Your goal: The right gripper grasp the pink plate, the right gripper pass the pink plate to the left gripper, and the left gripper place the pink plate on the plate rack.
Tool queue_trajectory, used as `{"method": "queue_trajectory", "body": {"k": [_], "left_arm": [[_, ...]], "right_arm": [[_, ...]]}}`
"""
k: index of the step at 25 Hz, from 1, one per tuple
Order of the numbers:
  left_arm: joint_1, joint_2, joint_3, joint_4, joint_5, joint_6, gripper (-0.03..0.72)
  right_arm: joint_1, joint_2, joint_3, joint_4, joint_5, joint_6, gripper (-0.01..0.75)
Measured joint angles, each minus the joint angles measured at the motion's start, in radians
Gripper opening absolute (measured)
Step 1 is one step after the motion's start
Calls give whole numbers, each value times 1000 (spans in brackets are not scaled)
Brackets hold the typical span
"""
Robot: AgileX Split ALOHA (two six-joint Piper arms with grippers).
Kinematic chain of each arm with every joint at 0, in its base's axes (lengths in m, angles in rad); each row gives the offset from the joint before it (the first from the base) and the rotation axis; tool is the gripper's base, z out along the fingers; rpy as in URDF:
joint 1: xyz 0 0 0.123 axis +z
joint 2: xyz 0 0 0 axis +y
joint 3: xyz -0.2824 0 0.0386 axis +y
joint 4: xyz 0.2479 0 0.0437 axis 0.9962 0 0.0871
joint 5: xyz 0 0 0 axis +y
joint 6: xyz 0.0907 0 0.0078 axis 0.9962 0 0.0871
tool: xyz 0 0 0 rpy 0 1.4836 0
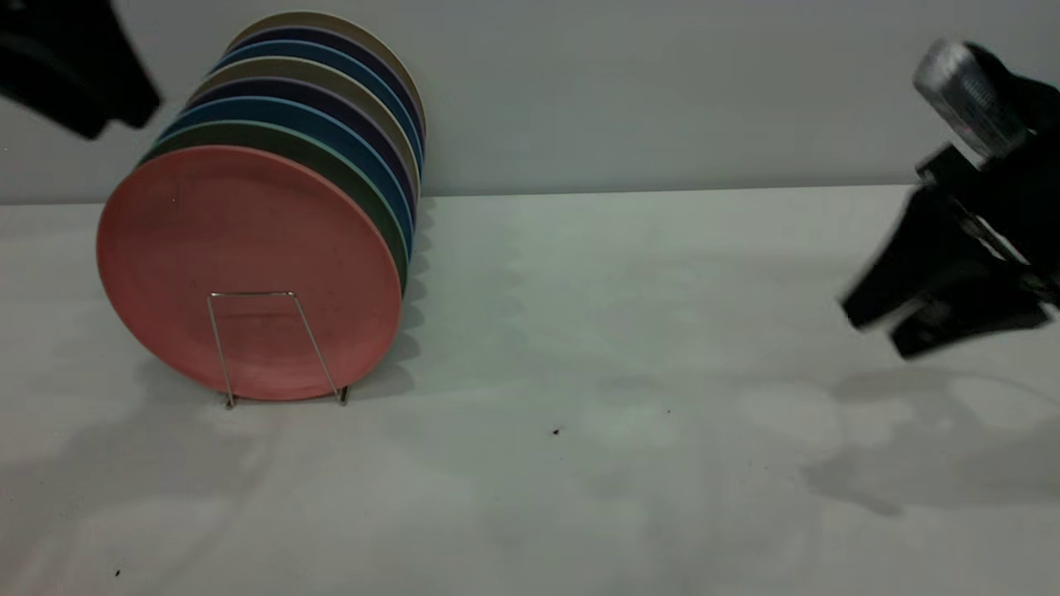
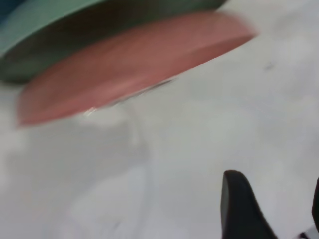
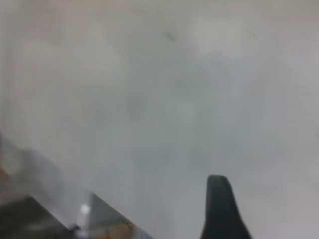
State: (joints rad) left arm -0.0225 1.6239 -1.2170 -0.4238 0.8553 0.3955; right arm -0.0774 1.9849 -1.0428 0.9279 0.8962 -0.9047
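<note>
The pink plate (image 1: 248, 240) stands on edge in the plate rack (image 1: 248, 293), at the front of a row of plates, behind the rack's front wire loop. Nothing holds it. My left gripper (image 1: 74, 66) hangs high at the far left, above and in front of the plates, partly cut off. The left wrist view shows the pink plate (image 2: 134, 64) below and my left gripper (image 2: 276, 199) open with nothing between its fingers. My right gripper (image 1: 878, 331) hovers low over the table at the far right, open and holding nothing. Only one of its fingers (image 3: 219, 209) shows in the right wrist view.
Behind the pink plate stand a dark green plate (image 1: 331, 157), then blue, navy and beige plates (image 1: 331, 83) in the same rack. The white table (image 1: 580, 331) stretches between the rack and the right gripper. A grey wall closes off the back.
</note>
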Motion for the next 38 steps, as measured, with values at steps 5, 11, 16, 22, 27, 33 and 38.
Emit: {"method": "queue_trajectory", "body": {"k": [5, 11, 16, 22, 27, 33, 38], "left_arm": [[0, -82, 0, 188, 23, -184, 372], [0, -188, 0, 339, 128, -323, 371], [0, -232, 0, 373, 264, -359, 371], [0, -322, 86, 383, 306, -361, 371], [0, -481, 251, 386, 292, -362, 371], [0, -745, 423, 392, 261, -362, 371], [0, -991, 538, 424, 237, -362, 371]], "right_arm": [[0, -45, -84, -334, 86, 335, 474], [0, -151, -139, -560, 273, 572, 472], [0, -259, -135, -645, 295, 647, 472], [0, -474, -34, -678, 304, 666, 472], [0, -731, 94, -680, 314, 666, 472], [0, -1042, 225, -681, 328, 647, 472], [0, -1291, 318, -681, 339, 605, 472]]}}
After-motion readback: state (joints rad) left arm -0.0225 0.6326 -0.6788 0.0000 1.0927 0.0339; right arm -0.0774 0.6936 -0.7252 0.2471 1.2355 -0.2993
